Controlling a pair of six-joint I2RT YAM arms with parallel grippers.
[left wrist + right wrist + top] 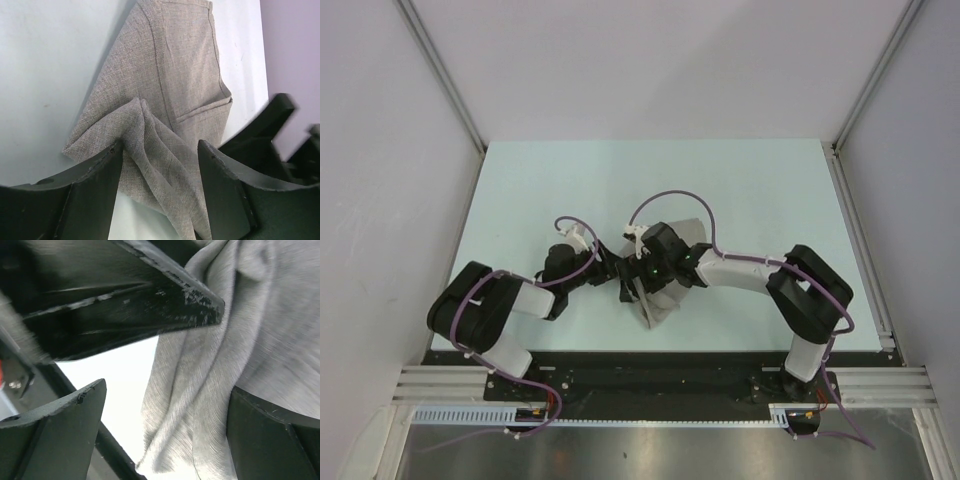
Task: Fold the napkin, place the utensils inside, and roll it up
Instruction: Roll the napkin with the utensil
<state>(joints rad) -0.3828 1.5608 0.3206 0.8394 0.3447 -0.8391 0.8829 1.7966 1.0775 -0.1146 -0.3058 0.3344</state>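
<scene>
1. Snagging is the main risk. The left end effector point(160, 147) and the right end effector point(167, 387) crowd the same bunch of napkin point(658, 305) near the middle of the worktop point(750, 190). A dark finger, probably the left arm's, cuts across the right wrist view. A careless move could knock the arms together or drag the cloth askew.
2. Left end effector: fingers spread, with a raised ridge of cloth running between them and brushing one pad. Bare worktop shows beside the other pad, so I judge nothing is clamped. Closing here could grab several layers at once.
3. Right end effector: spread wide, with loose folds between the fingers and a clear gap on one side. It is not pinching anything.
4. With neither holding, the fold may slump or open crookedly.
5. Napkin: light grey, matte, woven and hemmed. It is partly folded into a rough wedge, pleated and rumpled at the near end and flatter farther out.
6. No utensils show in any view, so the placing step looks some way off.
</scene>
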